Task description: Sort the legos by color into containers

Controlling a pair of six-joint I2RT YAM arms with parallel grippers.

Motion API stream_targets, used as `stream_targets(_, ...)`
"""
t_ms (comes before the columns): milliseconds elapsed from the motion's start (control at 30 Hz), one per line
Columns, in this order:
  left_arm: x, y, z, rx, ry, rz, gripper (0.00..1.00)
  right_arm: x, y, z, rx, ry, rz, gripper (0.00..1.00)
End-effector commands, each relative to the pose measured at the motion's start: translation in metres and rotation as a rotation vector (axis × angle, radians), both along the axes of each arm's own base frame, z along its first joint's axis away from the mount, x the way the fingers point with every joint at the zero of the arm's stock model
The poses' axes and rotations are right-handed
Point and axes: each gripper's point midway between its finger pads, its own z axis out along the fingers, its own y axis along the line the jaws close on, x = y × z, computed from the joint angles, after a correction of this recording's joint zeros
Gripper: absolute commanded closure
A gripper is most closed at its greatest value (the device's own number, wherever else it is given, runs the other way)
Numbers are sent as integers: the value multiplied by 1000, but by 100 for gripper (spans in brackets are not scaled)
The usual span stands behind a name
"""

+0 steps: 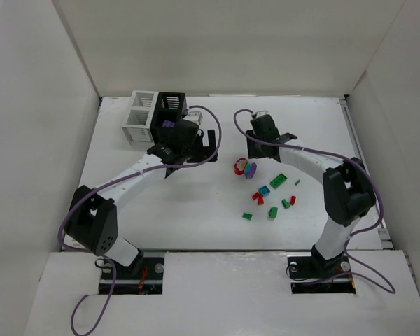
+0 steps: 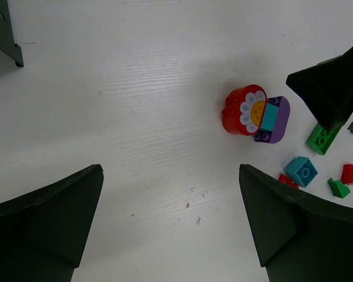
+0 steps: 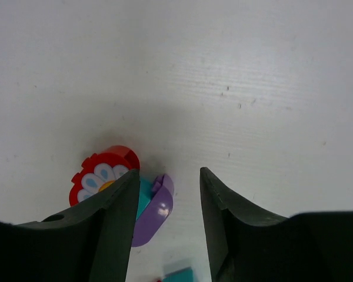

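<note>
A cluster of a red flower brick [image 1: 241,166], a teal brick [image 2: 270,117] and a purple brick [image 1: 250,170] lies mid-table. My right gripper [image 1: 252,154] hovers right over it. In the right wrist view it [image 3: 169,174] is open, with the purple brick [image 3: 156,208] just inside its left finger and the flower [image 3: 103,173] partly hidden behind that finger. My left gripper [image 1: 190,152] is open and empty above bare table [image 2: 170,194], left of the cluster [image 2: 244,110]. The white container [image 1: 140,116] and the black container [image 1: 171,106] stand joined at the back left. A purple piece [image 1: 168,124] shows at the black one's near side.
Loose bricks lie right of centre: a green one [image 1: 278,180], a teal one [image 1: 264,190], a red one [image 1: 257,198], and more green [image 1: 272,212] and red [image 1: 292,200] ones. White walls [image 1: 42,140] enclose the table on three sides. The right gripper's dark body [image 2: 332,88] shows in the left wrist view.
</note>
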Motion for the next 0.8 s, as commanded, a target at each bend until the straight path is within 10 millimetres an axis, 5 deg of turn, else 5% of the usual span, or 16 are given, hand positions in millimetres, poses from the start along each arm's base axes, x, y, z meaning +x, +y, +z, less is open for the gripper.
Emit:
stream_targets(0, 2, -9, 24, -46, -55, -36, 0, -20, -6, -12, 46, 88, -171, 49)
stream_targets(133, 3, -13, 20, -45, -43, -44, 0, -29, -1, -32, 102, 173, -314, 49)
stream_targets(300, 5, -15, 20, -43, -44, -57, 0, -28, -2, -32, 176, 178, -432, 49)
stream_targets(533, 2, -16, 14, -40, -24, -66, 0, -35, 7, -47, 285, 240, -459, 53)
stream_targets(767, 1, -15, 9, -24, -12, -72, 0, -31, 2, -42, 242, 181, -424, 54)
